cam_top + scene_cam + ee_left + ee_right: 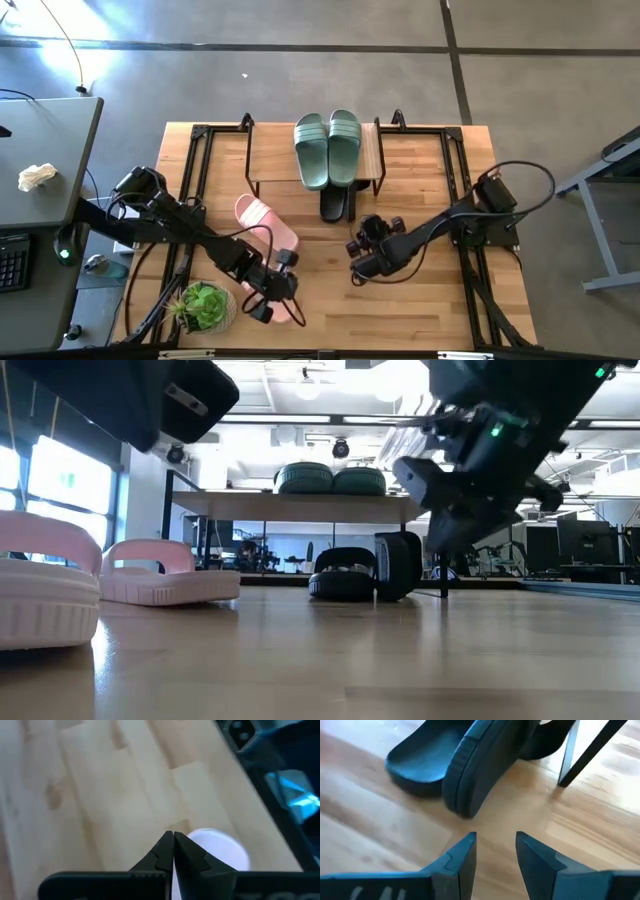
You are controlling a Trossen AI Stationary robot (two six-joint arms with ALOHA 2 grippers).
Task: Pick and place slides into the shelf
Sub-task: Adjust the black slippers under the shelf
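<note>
Two sage green slides (327,148) lie side by side on the shelf's plank top (265,158). Below it, one black slide (417,770) lies flat and the other (480,765) stands on its long edge next to a shelf leg. My right gripper (495,852) is open just in front of them, pointing down at a slant, touching neither. One pink slide (258,215) lies on the table. The second (296,312) lies mostly under my left gripper (268,305), which hangs shut above it (173,840).
A potted green plant (205,305) stands at the table's near left corner, close to my left arm. A grey desk (50,150) adjoins the table's left side. Bare wood lies in the near middle and near right of the table (420,310).
</note>
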